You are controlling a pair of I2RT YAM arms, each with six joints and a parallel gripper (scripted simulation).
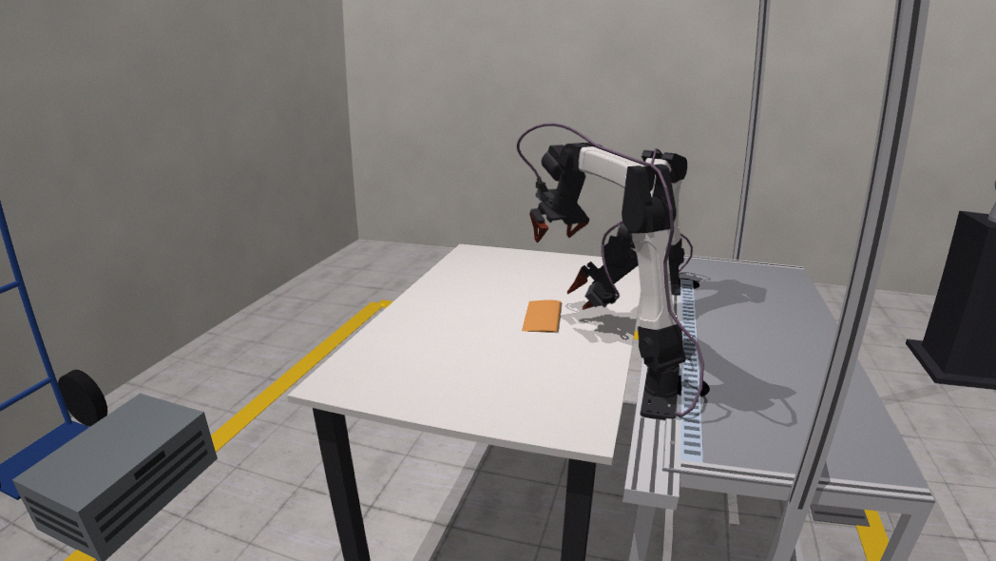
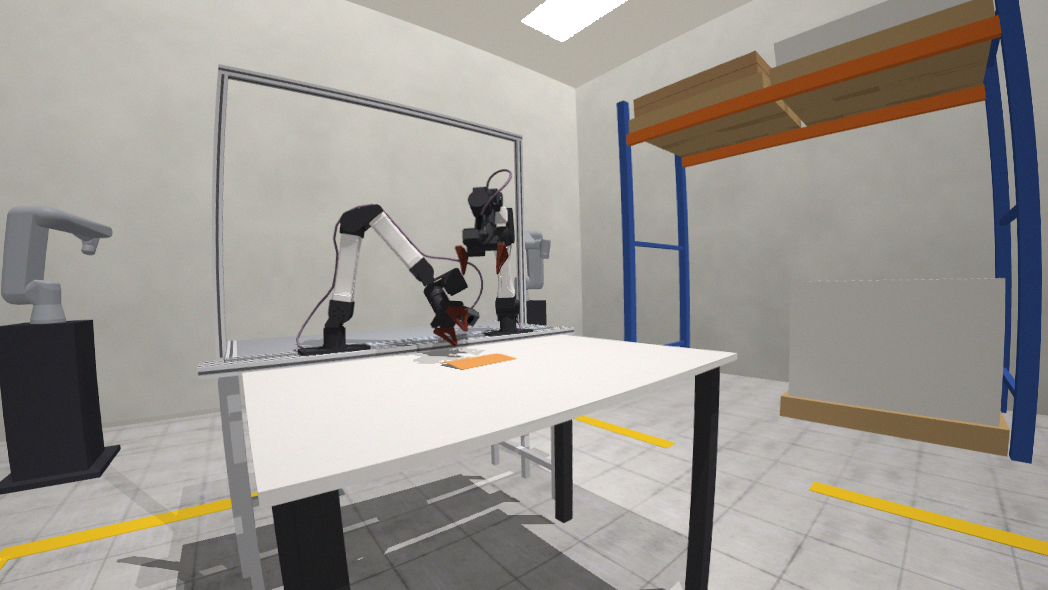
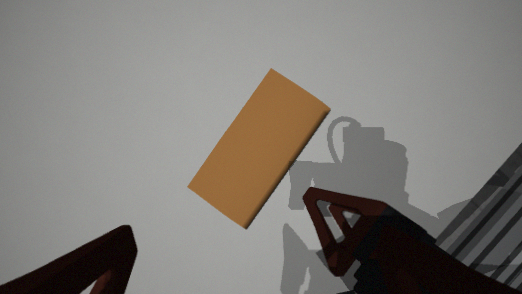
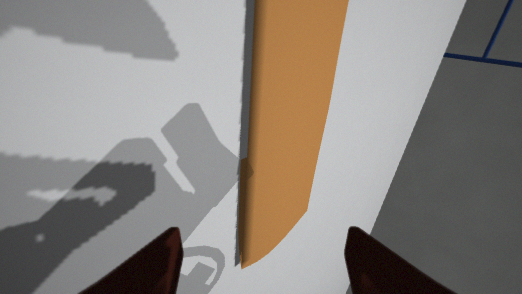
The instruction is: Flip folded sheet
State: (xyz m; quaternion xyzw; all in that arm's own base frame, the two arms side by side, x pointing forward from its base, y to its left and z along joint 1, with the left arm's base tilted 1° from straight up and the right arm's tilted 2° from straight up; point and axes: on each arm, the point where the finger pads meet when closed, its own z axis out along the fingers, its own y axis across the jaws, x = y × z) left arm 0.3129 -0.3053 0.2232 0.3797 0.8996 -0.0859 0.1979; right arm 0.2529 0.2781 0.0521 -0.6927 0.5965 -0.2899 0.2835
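The top view looks slantwise down from beyond the left gripper (image 1: 554,237) (image 2: 481,272) (image 3: 257,238), across the white rectangular tabletop (image 1: 431,362) (image 2: 440,410) (image 3: 125,100) (image 4: 395,75) toward the right gripper (image 1: 577,299) (image 2: 460,337) (image 3: 320,198) (image 4: 263,239). The exterior view, also set back, faces both grippers from a low angle across the table. The left wrist camera looks down past its dark red fingers, with the right gripper near its own right-hand finger. The right wrist camera looks obliquely down between its fingers, closer in. All four share the folded orange paper sheet (image 1: 542,316) (image 2: 480,361) (image 3: 257,150) (image 4: 285,125), ahead of the right fingers.
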